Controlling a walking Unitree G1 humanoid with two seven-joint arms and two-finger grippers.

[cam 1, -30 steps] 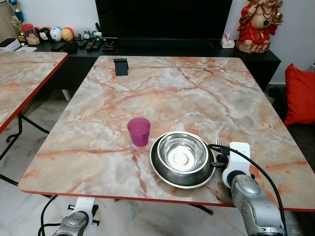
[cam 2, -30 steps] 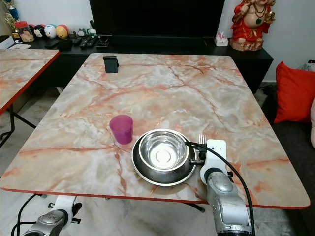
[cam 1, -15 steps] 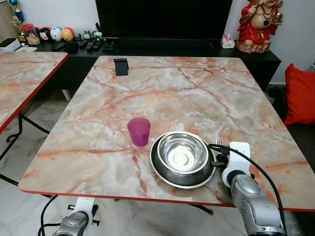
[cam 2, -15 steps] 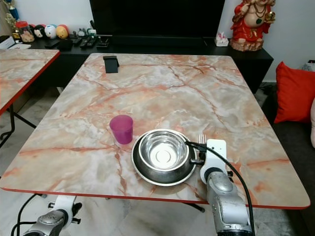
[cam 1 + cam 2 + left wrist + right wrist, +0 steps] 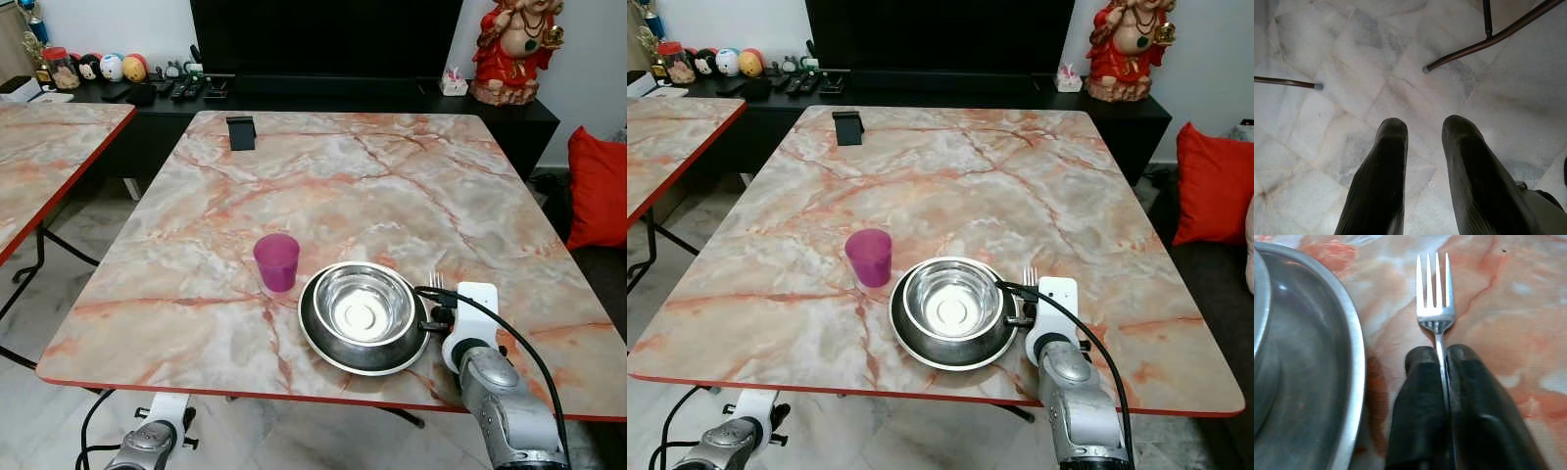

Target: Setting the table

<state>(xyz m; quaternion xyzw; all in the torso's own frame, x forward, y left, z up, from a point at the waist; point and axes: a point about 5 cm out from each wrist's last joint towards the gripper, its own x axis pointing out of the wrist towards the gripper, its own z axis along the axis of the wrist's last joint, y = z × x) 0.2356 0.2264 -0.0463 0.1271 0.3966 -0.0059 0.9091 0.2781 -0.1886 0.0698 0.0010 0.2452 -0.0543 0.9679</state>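
Silver fork (image 5: 1436, 308), four tines, lying on marble table (image 5: 392, 176) just right of steel plate (image 5: 1347, 357) w/ bowl (image 5: 361, 304). Pinched at handle by right gripper (image 5: 1441, 357). Purple cup (image 5: 276, 261) near plate's left. Left gripper (image 5: 1422, 129) idle, fingers apart, over floor.

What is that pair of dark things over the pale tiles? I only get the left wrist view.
Observer: Those are the left gripper's fingers, apart, hanging idle over the floor below the table edge.
Operator: So what's on the table?
Observer: A steel bowl sits in a steel plate, with a purple cup just beside it on the robot's left.
Operator: And the other arm?
Observer: The right gripper is shut on a fork, held beside the plate's right rim with the tines pointing away from the robot.
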